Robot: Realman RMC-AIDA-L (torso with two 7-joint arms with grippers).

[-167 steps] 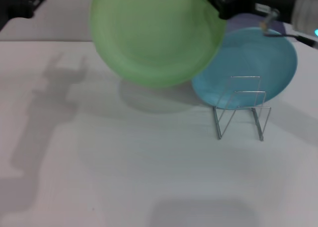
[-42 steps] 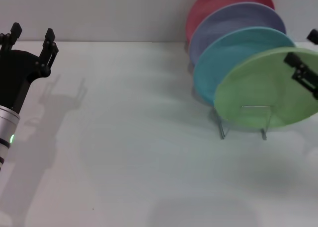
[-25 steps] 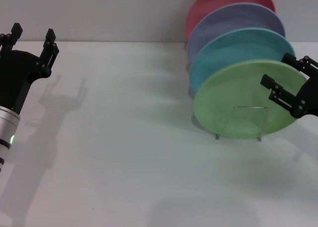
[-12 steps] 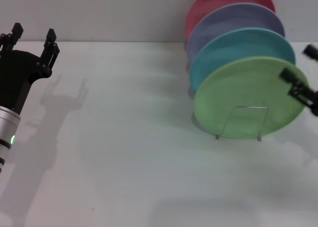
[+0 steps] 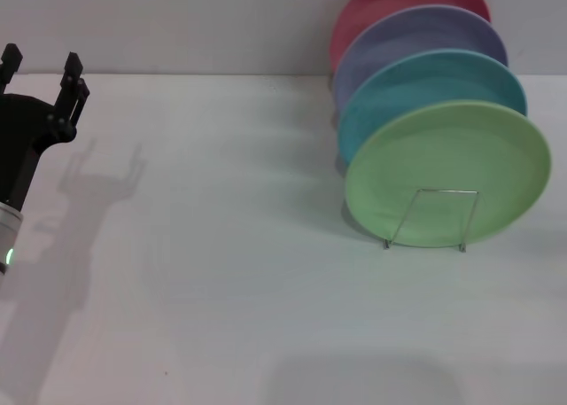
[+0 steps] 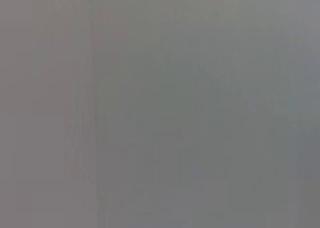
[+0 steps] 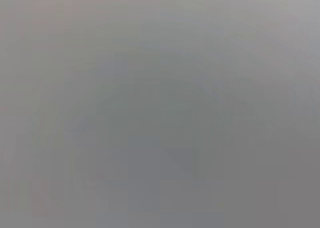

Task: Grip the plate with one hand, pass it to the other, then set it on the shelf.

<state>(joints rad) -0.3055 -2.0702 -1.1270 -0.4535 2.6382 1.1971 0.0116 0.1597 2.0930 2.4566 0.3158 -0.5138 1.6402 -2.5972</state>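
Four plates stand in a leaning row at the far right in the head view, and the plate (image 5: 447, 173), the light green one, is nearest, upright and tilted back in the shelf (image 5: 434, 217). It stands in front of the sky-blue plate (image 5: 425, 90); the lavender plate (image 5: 416, 40) and a red plate (image 5: 394, 2) stand behind. By my judgement the setting-down is done. The risk I see is the wire rack being light: a knock on the green rim could tip the row or slide the rack toward the table's right edge, which is close. My left pincer (image 5: 40, 68) hangs at the far left, fingers apart and holding nothing, well apart from the plates. My right pincer is out of sight. The white table (image 5: 221, 272) between is bare, so room to move is wide.

Nothing shows in the left wrist view but flat grey.

Likewise, the right wrist view shows only grey.
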